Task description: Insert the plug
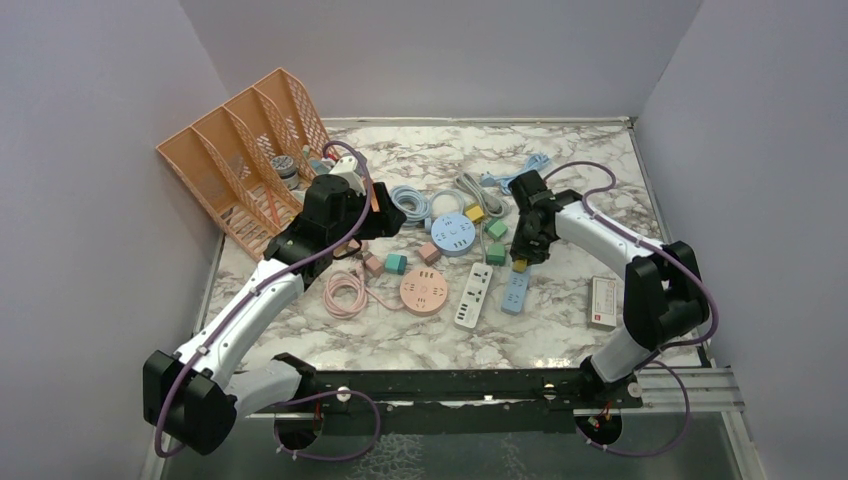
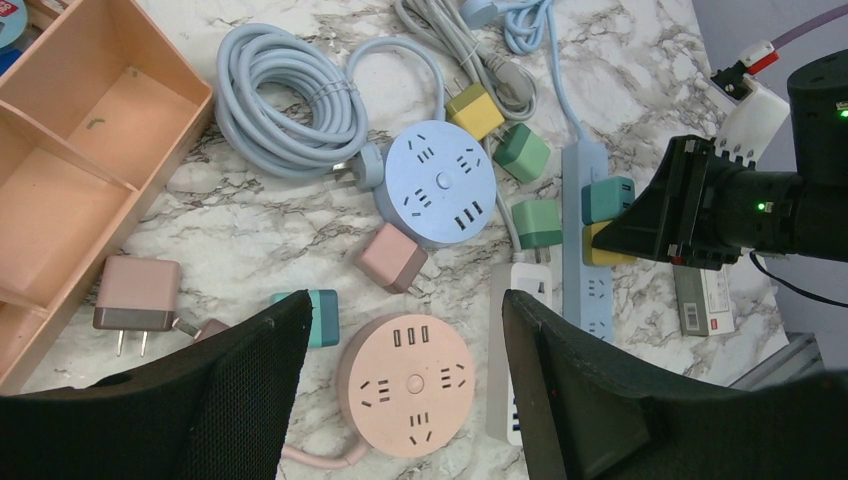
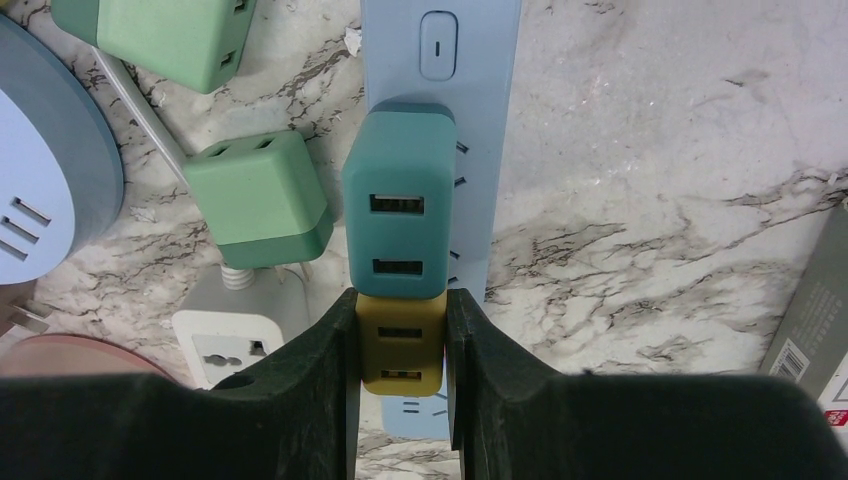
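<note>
Orange rack (image 1: pixel 205 165) holds grey item (image 1: pixel 284 166); right gripper (image 3: pixel 402 305) clamps yellow plug (image 3: pixel 402 352).

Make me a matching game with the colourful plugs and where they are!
Things:
1 yellow plug
2 teal plug
3 round pink socket
4 dusty-pink charger

Places:
A beside the orange rack
B between the fingers of the right gripper
C on the blue strip, by its switch
D joined to the coiled pink cable

Pairs: 1-B, 2-C, 3-D, 4-A

yellow plug (image 3: pixel 402 355): small, boxy, two USB ports facing up, standing on the strip.
blue power strip (image 3: pixel 485 60): long, lying flat, switch at one end.
</note>
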`<action>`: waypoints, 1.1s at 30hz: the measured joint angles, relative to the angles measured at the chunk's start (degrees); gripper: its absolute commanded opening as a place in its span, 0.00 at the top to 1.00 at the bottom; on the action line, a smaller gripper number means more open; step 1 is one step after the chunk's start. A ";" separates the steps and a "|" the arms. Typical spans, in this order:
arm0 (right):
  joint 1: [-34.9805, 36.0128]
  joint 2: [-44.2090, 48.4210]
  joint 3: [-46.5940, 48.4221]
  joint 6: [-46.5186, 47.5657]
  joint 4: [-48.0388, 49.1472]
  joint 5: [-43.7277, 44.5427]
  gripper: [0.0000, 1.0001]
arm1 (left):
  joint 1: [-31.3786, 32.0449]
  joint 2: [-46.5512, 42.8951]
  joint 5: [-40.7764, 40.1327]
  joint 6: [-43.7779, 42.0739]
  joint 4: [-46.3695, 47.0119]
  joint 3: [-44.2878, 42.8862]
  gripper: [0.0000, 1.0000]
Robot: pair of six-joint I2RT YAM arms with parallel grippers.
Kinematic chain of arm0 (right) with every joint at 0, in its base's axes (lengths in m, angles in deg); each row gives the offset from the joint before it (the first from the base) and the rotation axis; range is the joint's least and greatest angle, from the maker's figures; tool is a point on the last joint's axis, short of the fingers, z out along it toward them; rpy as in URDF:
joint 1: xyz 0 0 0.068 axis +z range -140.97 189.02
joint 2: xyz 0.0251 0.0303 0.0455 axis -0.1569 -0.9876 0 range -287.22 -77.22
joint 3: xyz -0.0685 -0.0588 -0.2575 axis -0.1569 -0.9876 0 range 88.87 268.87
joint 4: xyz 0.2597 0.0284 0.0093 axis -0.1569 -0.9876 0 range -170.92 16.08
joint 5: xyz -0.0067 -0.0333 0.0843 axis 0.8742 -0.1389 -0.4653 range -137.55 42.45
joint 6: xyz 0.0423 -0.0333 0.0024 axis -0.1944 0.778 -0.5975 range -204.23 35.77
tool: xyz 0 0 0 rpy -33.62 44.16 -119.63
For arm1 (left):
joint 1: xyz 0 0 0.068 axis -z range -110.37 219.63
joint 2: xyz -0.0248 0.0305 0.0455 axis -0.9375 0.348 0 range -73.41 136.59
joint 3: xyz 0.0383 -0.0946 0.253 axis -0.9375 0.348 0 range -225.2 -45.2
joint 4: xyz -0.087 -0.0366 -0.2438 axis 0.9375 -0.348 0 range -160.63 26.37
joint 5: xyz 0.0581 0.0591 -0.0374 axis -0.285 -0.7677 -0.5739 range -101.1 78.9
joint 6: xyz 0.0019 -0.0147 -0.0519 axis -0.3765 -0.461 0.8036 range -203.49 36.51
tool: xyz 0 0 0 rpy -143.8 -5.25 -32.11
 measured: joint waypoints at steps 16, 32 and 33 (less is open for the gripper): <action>0.13 0.90 8.39 1.62 -4.96 2.84 0.42 | 0.00 1.77 0.04 -0.11 -0.04 -1.14 0.25; 0.13 -4.00 18.05 26.34 5.07 -6.56 0.32 | 0.00 4.00 0.13 1.40 0.04 -2.93 0.17; 0.13 -5.62 18.64 27.56 5.66 -6.91 0.32 | 0.00 4.13 0.13 1.55 0.22 -3.10 0.17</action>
